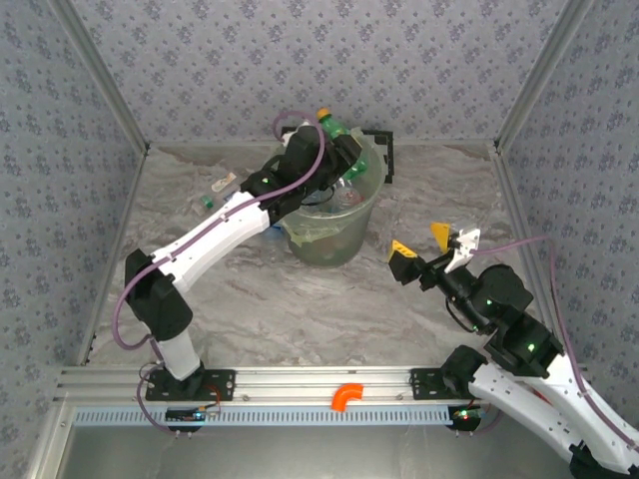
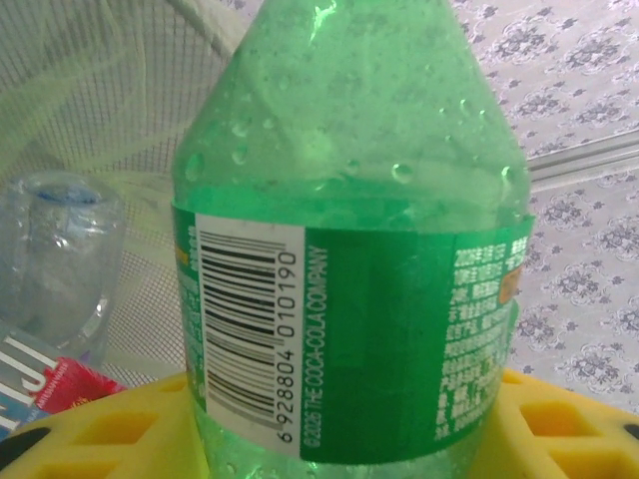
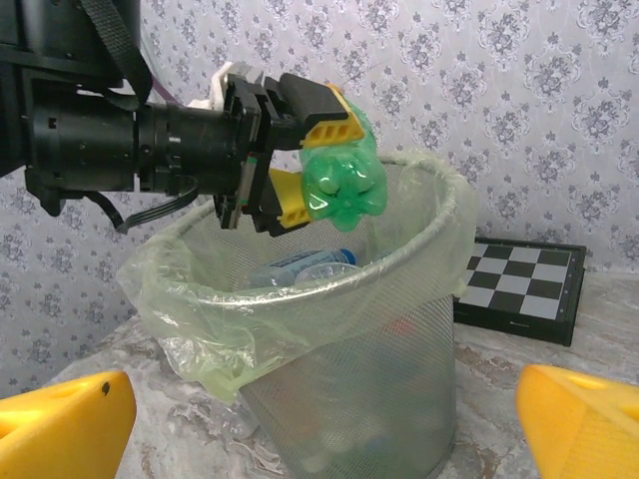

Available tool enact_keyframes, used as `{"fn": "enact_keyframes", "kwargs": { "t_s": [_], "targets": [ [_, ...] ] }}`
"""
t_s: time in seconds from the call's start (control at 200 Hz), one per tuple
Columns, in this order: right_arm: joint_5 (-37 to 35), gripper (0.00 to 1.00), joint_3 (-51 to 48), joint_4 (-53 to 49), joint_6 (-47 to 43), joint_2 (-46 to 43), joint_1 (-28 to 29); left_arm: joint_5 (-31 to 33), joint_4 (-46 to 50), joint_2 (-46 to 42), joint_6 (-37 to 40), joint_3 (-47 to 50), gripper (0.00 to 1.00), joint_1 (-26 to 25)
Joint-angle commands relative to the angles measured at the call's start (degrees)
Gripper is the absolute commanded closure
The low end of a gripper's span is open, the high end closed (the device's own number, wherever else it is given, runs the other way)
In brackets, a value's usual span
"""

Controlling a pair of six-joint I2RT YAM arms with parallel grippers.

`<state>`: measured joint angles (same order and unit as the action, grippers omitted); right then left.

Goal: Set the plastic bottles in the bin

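Note:
My left gripper is shut on a green plastic bottle with a yellow cap, held over the far rim of the bin. In the left wrist view the green bottle stands between the yellow fingers, label and barcode facing me. The right wrist view shows the bottle's base just above the bin's lined rim. Clear bottles lie inside the bin. My right gripper hangs open to the right of the bin, holding nothing.
A black-and-white chessboard lies flat by the back wall behind the bin. A small clear bottle and a green cap lie on the table at far left. Something blue lies by the bin's left foot.

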<state>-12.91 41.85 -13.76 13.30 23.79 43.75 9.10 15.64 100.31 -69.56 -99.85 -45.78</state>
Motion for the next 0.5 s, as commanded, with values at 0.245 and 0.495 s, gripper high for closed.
{"fn": "enact_keyframes", "kwargs": {
  "t_s": [0.245,0.495],
  "targets": [
    [-1.5,0.01,0.8,-0.4,0.6,-1.1,0.1,-2.5,0.7,2.2,-2.0,-6.0,0.12,-0.5],
    [-1.4,0.0,0.3,0.5,0.9,-0.9,0.1,-1.6,1.6,0.0,-0.3,-5.4,0.02,-0.5]
  ]
}}
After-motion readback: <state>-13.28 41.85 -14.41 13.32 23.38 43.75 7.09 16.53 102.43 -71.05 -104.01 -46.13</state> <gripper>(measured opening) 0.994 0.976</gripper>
